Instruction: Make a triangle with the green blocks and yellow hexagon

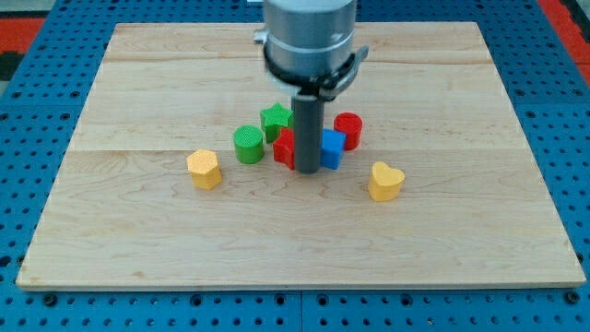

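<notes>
A green cylinder [247, 145] stands left of the board's middle. A green star [275, 119] sits just up and right of it, partly behind the rod. A yellow hexagon [204, 169] lies further left and lower, apart from both. My tip [307, 170] rests on the board in front of a red block [284, 148] and a blue block [331, 148], between them. It is right of the green cylinder, not touching any green block.
A red cylinder [348, 130] stands right of the blue block. A yellow heart [385, 181] lies at lower right. The wooden board [138, 240] lies on a blue pegboard [28, 120]. The arm's grey body [308, 41] hangs over the board's top middle.
</notes>
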